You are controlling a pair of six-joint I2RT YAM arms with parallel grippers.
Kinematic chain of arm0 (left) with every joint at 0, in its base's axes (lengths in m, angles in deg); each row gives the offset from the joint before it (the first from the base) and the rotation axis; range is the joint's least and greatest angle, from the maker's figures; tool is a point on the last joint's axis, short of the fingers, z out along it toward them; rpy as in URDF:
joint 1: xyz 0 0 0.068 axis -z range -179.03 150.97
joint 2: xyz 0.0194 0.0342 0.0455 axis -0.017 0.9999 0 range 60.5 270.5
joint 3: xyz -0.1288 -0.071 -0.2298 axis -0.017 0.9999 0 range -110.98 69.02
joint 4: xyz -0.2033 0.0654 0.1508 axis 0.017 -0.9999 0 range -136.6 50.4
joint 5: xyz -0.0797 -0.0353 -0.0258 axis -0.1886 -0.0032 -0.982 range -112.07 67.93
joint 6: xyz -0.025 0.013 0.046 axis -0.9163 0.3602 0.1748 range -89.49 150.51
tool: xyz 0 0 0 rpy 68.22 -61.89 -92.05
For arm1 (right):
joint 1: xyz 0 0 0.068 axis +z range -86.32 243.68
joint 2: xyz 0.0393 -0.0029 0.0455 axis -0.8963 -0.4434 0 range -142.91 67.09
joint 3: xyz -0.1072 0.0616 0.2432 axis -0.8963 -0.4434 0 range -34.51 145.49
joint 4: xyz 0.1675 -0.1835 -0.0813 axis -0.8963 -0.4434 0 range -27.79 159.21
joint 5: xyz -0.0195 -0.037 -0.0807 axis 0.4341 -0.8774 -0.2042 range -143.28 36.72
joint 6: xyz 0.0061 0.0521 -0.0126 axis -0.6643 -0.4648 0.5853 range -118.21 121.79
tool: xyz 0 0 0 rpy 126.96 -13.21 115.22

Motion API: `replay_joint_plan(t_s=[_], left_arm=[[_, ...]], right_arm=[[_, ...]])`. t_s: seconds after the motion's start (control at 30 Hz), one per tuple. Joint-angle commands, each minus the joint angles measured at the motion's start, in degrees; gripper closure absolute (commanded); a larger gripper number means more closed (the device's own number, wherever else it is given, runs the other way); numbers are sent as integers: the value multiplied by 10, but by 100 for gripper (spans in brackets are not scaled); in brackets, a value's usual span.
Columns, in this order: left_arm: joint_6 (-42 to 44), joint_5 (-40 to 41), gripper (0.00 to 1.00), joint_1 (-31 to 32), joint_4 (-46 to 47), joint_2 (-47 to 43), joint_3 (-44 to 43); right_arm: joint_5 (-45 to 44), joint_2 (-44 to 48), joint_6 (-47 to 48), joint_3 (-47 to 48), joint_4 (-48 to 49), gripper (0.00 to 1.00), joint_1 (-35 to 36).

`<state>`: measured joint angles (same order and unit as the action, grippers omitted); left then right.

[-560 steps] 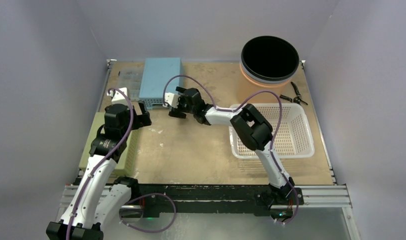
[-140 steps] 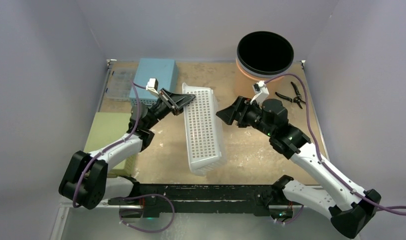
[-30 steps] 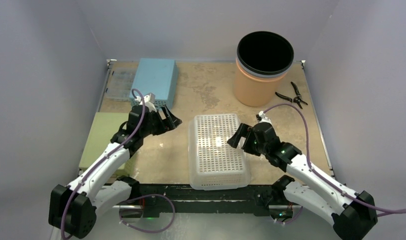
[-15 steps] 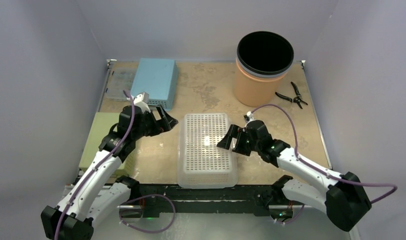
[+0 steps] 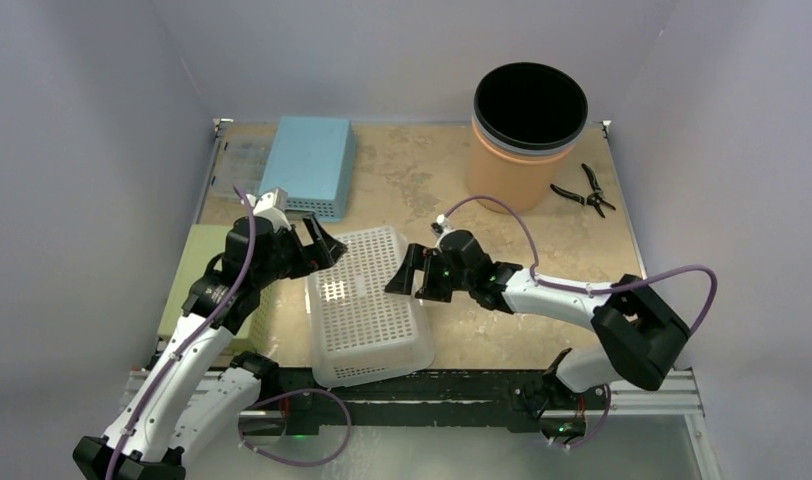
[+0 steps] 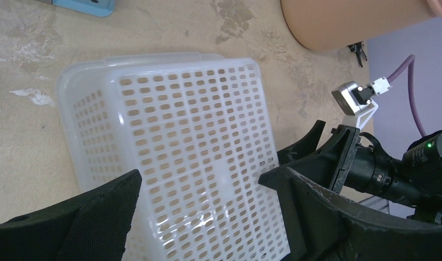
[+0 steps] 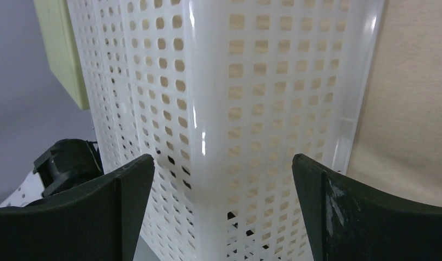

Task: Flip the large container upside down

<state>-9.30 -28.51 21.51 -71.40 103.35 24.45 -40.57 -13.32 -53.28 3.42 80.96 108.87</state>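
Note:
The large container, a white perforated basket, lies upside down and skewed at the table's front middle, with its near end over the black front rail. My left gripper is open at its far left corner, and in the left wrist view the basket's bottom shows between the spread fingers. From the right, my right gripper is open against the basket's far right side. A corner of the basket stands between the wide jaws in the right wrist view; nothing is gripped.
An orange bucket with a black rim stands at the back right, with pliers beside it. A light blue box lies at the back left, and a green pad on the left edge under the left arm.
The basket has slid left and toward the front, turning askew. My right gripper followed it leftward, stretched low across the table. My left gripper opened wider and drew back left.

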Motion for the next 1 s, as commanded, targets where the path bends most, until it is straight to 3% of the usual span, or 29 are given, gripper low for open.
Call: replay_joint_plan(t_s=[0.0, 0.23, 0.4, 0.63, 0.97], left_arm=[[7, 13, 8, -2, -27, -11, -24], [15, 5, 8, -2, -55, -4, -23], [0, 26, 8, -2, -102, 13, -22], [-44, 54, 8, -2, -122, 15, 25], [-56, 12, 17, -2, -28, 86, 84]], right_arm=[[-24, -3, -18, 43, 30, 1, 18], [-109, 77, 72, 60, -95, 1, 17], [-55, 169, 162, 6, -104, 1, 18], [61, 259, 160, -78, -74, 1, 24], [89, 132, 156, -54, 18, 1, 49]])
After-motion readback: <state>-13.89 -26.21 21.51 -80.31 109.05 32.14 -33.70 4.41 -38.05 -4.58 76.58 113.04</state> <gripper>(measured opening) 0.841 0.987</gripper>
